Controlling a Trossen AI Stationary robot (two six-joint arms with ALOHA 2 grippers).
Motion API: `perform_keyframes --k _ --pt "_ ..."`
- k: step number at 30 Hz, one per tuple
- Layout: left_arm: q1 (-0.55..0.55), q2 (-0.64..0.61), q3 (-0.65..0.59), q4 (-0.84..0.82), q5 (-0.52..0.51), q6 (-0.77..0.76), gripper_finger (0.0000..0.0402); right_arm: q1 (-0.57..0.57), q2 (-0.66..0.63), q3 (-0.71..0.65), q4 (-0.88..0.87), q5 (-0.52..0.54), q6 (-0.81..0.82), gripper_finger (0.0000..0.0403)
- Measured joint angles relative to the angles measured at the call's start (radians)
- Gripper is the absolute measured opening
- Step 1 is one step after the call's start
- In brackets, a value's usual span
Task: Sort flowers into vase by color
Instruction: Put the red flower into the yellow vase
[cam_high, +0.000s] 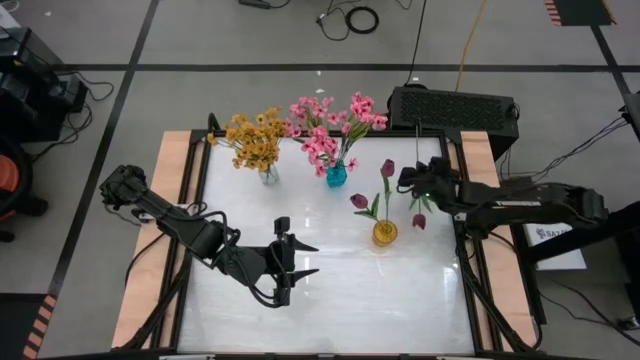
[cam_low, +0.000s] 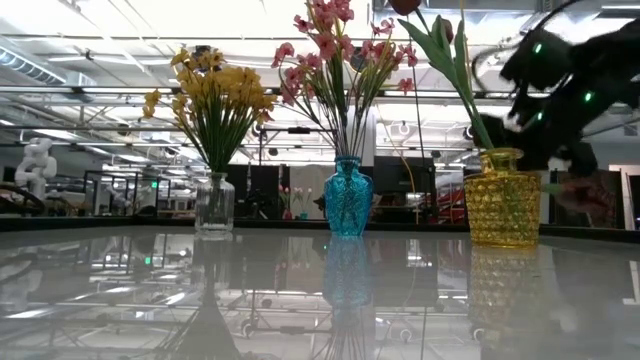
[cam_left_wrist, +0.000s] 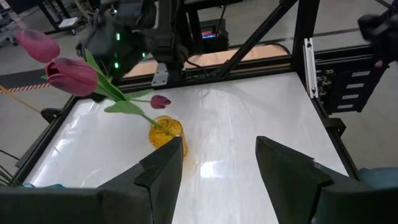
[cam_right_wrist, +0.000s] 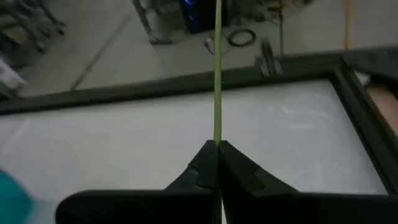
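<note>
From above, three vases stand on the white bench (cam_high: 330, 290): a clear vase (cam_high: 269, 175) of yellow flowers (cam_high: 254, 139) at 11 o'clock, a blue vase (cam_high: 336, 175) of pink flowers (cam_high: 330, 125) at 12, and a yellow vase (cam_high: 385, 233) of magenta tulips (cam_high: 387, 168) just right of centre. The left claw (cam_high: 303, 259) sits at 7 o'clock, fingers apart and empty. The right claw (cam_high: 415, 184) hovers at 2 o'clock, near the yellow vase.

The low view lines the vases up in a row, the dark right arm (cam_low: 560, 90) blurred above and beside the yellow vase.

The left wrist view looks past its spread fingers (cam_left_wrist: 163, 165) toward the tulips and the yellow vase.

The right wrist view shows the right claw clamped on a thin green stem (cam_right_wrist: 217, 74), rising straight from its closed tips.
</note>
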Motion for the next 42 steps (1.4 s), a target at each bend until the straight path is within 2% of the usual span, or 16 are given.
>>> perform_keyframes --k 8,19,24,31,37,42 --pt "0.000 0.000 0.000 0.000 0.000 0.000 0.0209 0.130 -0.176 0.167 -0.012 0.127 -0.254 0.0000" --pt "0.000 0.000 0.000 0.001 0.000 0.000 0.0209 0.358 -0.177 0.449 0.002 0.258 -0.503 0.0000" --pt "0.000 0.000 0.000 0.002 0.000 0.004 0.0209 0.466 -0.152 0.501 0.164 0.266 -0.665 0.0000" --pt "0.001 0.000 0.000 0.013 -0.002 0.008 0.0209 0.631 -0.098 0.529 0.468 0.255 -1.003 0.0000" --pt "0.002 0.000 0.000 0.056 -0.011 0.032 0.0209 0.757 0.002 0.553 0.703 0.223 -1.311 0.0000" --pt "0.008 0.000 0.000 0.145 -0.012 0.100 0.0209 0.825 0.102 0.587 0.817 0.203 -1.459 0.0000"
